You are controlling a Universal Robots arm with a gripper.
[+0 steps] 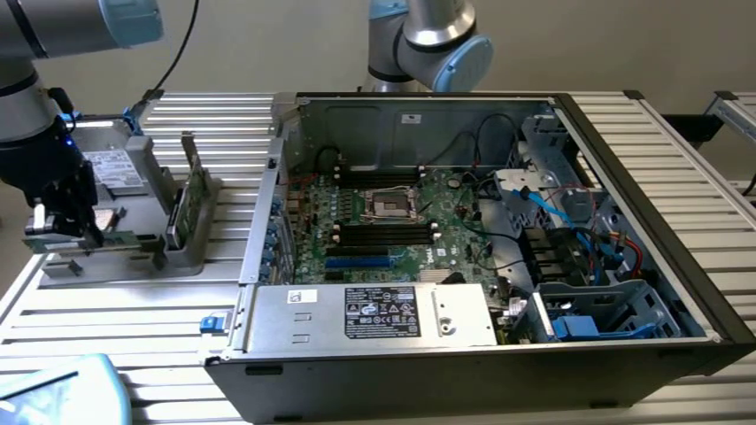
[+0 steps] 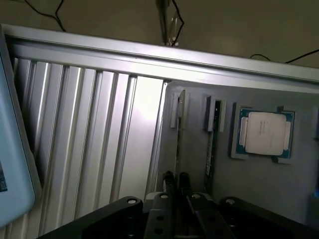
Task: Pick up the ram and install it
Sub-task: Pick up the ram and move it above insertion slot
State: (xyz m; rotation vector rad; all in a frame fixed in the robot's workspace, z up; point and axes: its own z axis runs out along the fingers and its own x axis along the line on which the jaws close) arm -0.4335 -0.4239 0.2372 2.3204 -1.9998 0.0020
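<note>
The ram (image 2: 178, 144) is a thin green stick seen edge-on, held above the grey parts tray (image 2: 259, 194). My gripper (image 2: 176, 180) sits near its middle, with the two black fingers (image 2: 169, 179) pressed close on either side of the thin edge. In the exterior view the gripper (image 1: 65, 232) hangs low over the tray (image 1: 119, 266) at the exterior view's left, with a bit of green board (image 1: 109, 237) beside it. The stick is lifted from its slot.
A second green stick (image 2: 212, 144) stands in the neighbouring slot, and a square silver processor (image 2: 264, 132) lies beyond it. The open computer case (image 1: 473, 372) with its motherboard (image 1: 402, 221) fills the exterior view's right. A light blue object (image 1: 59, 390) sits near the front corner.
</note>
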